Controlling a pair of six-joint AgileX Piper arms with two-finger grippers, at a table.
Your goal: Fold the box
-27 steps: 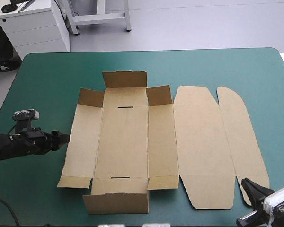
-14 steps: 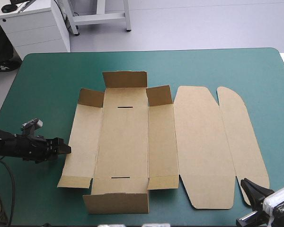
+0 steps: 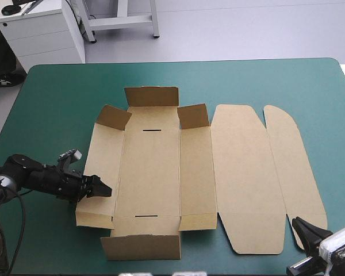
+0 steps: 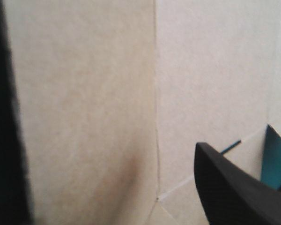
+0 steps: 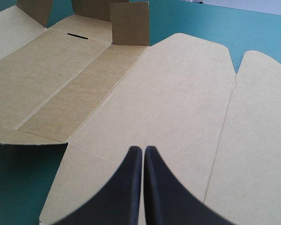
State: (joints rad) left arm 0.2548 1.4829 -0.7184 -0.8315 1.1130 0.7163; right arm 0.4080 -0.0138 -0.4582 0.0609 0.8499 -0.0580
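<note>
Lab-like workroom: teal-green covered table (image 3: 63, 92), white drawer cabinet (image 3: 40, 34), white metal stand legs (image 3: 122, 22), plain grey floor (image 3: 247, 29).

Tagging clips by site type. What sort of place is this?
Probably a robot lab workbench for manipulation trials: a table with a teal-green cover, a cut brown box sheet lying mostly flat on it, and a left gripper and right gripper at it.
</note>
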